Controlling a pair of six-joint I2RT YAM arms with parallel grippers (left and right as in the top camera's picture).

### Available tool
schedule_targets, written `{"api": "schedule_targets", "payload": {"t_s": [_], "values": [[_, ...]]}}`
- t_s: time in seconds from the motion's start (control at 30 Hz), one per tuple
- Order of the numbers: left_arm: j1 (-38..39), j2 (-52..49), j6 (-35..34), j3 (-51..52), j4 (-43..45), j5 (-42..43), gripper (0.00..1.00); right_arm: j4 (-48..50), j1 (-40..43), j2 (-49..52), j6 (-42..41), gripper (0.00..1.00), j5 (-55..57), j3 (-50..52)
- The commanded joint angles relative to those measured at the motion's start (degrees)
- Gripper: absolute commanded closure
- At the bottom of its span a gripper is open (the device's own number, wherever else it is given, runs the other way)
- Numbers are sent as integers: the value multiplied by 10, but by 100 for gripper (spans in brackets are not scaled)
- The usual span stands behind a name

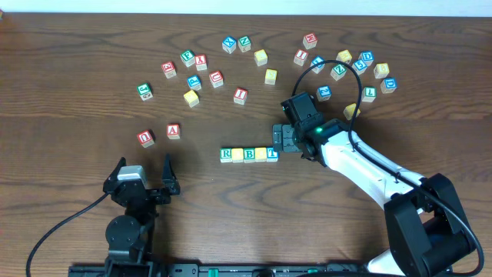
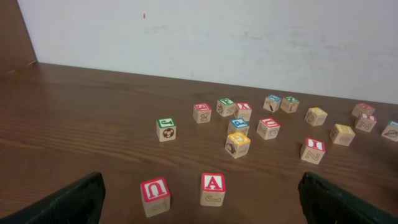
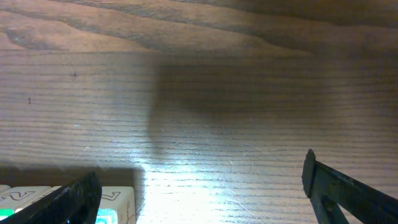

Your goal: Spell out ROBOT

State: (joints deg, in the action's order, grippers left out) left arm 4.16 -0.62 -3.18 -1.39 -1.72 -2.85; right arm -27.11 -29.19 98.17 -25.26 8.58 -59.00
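Observation:
A row of wooden letter blocks (image 1: 248,155) lies mid-table, reading R, a yellow top, B, a yellow top, then a blue T at its right end. My right gripper (image 1: 284,138) is open and empty, just right of and above the row's end. In the right wrist view the end block (image 3: 115,205) sits by the left finger at the bottom left. My left gripper (image 1: 146,173) is open and empty near the front left. Red U (image 2: 155,195) and red A (image 2: 212,188) blocks lie between its fingers, farther out.
Many loose letter blocks are scattered across the back of the table, a group at the left (image 1: 192,73) and a group at the right (image 1: 346,69). A black cable loops over the right group. A yellow block (image 1: 351,111) lies beside the right arm.

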Motion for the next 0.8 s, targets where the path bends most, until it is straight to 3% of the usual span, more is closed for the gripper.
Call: {"api": "schedule_targets", "payload": {"t_s": [0.0, 0.47, 0.6, 0.77], "values": [[-3, 4, -5, 11, -23, 7, 2, 1, -3, -5, -4, 1, 5, 3], [-3, 4, -5, 11, -23, 7, 2, 1, -3, -5, -4, 1, 5, 3], [-3, 4, -5, 11, -23, 7, 2, -32, -3, -5, 75, 1, 53, 3], [-3, 4, -5, 11, -23, 7, 2, -50, -3, -5, 86, 1, 53, 3]]}}
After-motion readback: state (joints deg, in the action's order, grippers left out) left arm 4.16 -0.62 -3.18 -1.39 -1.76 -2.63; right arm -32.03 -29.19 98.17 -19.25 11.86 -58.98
